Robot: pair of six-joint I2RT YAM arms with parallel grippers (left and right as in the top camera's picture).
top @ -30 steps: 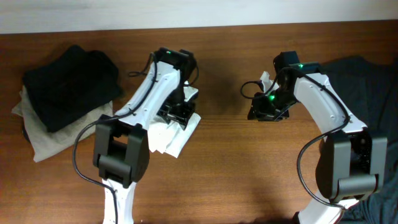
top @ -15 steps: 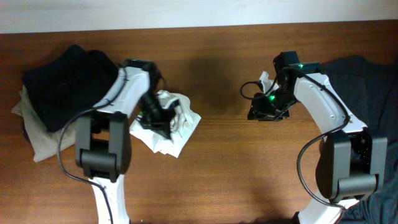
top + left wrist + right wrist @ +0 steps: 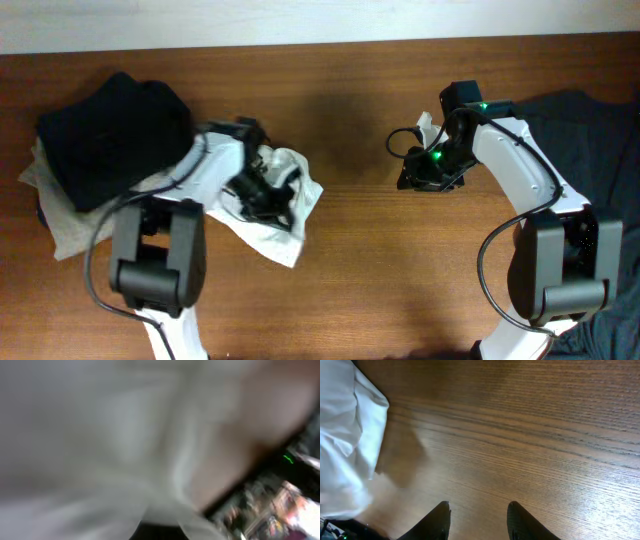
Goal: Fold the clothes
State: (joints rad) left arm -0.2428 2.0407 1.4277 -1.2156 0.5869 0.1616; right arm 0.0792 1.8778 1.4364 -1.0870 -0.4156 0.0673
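The clothes lie in three places on the table. A crumpled white shirt (image 3: pixel 298 205) sits left of centre, with my left gripper (image 3: pixel 262 192) down in its folds and shut on the cloth. In the left wrist view blurred white shirt (image 3: pixel 100 435) fills almost everything and hides the jaws. My right gripper (image 3: pixel 412 180) hovers over bare wood right of centre, well apart from the shirt. Its jaws (image 3: pixel 478 505) stand open with nothing between them, and the white shirt (image 3: pixel 345 435) shows at that view's left edge.
A black garment (image 3: pixel 110 135) lies on a beige one (image 3: pixel 75 230) at the far left. A dark slate-blue garment (image 3: pixel 590 115) covers the right edge by the right arm's base. Brown wooden table (image 3: pixel 350 290) stretches between the arms and along the front.
My left arm moved down and a little forward over the shirt, its gripper closed, and the shirt bunched and shifted slightly toward the front. The right arm stayed still.
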